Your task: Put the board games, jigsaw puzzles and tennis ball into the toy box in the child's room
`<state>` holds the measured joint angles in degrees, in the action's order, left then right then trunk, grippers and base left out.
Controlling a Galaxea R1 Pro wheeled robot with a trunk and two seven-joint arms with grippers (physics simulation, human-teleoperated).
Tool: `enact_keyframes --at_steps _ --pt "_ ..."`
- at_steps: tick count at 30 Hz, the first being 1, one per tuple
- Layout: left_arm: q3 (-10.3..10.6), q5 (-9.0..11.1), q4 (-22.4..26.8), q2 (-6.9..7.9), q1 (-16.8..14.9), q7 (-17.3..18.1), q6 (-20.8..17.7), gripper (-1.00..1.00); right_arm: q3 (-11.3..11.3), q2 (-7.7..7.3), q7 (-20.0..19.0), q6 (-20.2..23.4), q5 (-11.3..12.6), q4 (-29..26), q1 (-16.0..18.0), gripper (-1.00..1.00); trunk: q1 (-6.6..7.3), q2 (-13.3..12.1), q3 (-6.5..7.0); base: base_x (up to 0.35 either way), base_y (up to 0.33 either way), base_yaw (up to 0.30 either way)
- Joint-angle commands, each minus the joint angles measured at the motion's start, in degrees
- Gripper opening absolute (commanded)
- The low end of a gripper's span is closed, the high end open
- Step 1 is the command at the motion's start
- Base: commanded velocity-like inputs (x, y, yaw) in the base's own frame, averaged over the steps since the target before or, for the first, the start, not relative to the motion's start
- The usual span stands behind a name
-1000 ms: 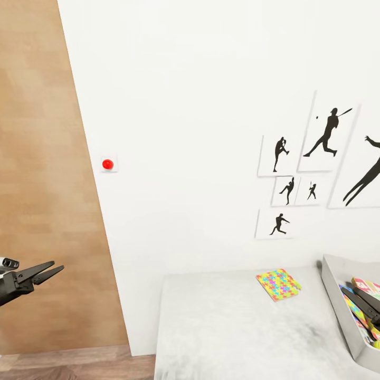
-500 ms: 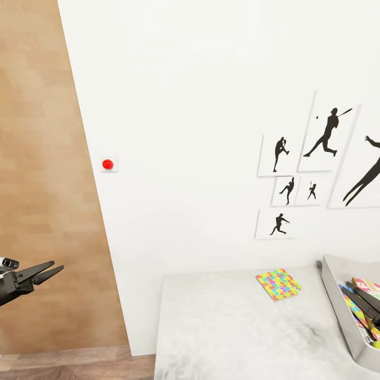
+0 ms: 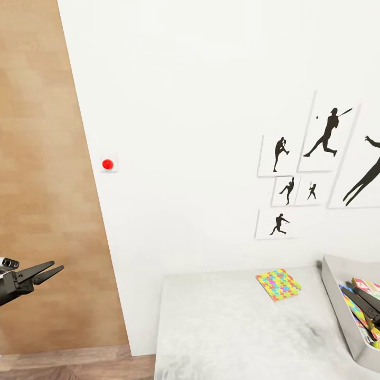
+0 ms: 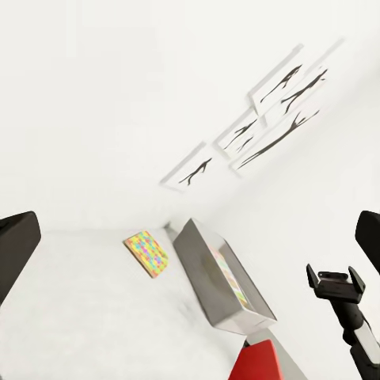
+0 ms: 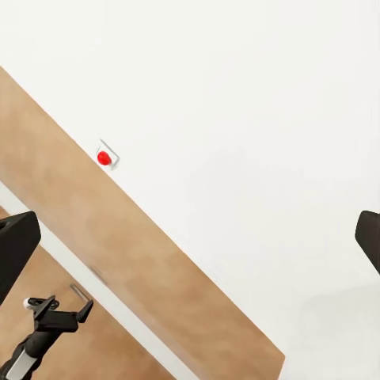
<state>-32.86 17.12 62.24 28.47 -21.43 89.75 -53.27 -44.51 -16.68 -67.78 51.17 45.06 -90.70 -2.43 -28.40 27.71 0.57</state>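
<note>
One small multicoloured jigsaw puzzle lies flat on the light-grey table near the wall, also seen from the left wrist. To its right stands the grey toy box with colourful flat game boxes inside. My right gripper hovers over the toy box, pointing left, open and empty. Off the table's left end my left gripper hangs in the air in front of the wooden panel, open with nothing between its fingers. The bed is out of view, and the tennis ball is in the toy box.
A white wall with black baseball-player silhouettes rises behind the table. A red button sits on the wall left of the table. A brown wooden panel stands at the far left, with wood floor below.
</note>
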Motion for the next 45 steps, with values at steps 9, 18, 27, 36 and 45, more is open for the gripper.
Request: enact_keyframes --at_steps 9,18,27,36,45 --pt "0.0 -0.1 0.0 0.0 0.0 0.3 -0.6 1.0 0.0 0.17 0.0 0.3 0.2 -0.1 0.0 1.0 -0.02 0.0 0.0 0.0 0.0 0.0" --pt "0.0 -0.1 0.0 0.0 0.0 0.3 -0.6 1.0 0.2 0.32 0.3 0.6 0.2 -0.2 0.0 1.0 -0.02 0.0 0.0 0.0 0.0 0.0" --pt "-0.1 -0.1 0.0 0.01 0.0 0.3 -0.6 1.0 0.8 -0.16 1.2 1.7 0.1 -0.1 0.1 1.0 -0.02 0.0 0.0 0.0 0.0 0.0" --pt "0.0 -0.1 0.0 0.0 0.0 0.3 -0.6 1.0 1.1 -1.35 5.8 7.5 -0.5 -0.2 2.3 1.0 -0.02 0.0 0.0 0.0 0.0 0.0" --pt "0.1 -0.1 0.0 0.0 0.0 0.3 -0.6 1.0 1.8 -3.13 8.4 8.8 -0.4 -0.2 8.1 1.0 -0.02 0.0 0.0 0.0 0.0 0.0"
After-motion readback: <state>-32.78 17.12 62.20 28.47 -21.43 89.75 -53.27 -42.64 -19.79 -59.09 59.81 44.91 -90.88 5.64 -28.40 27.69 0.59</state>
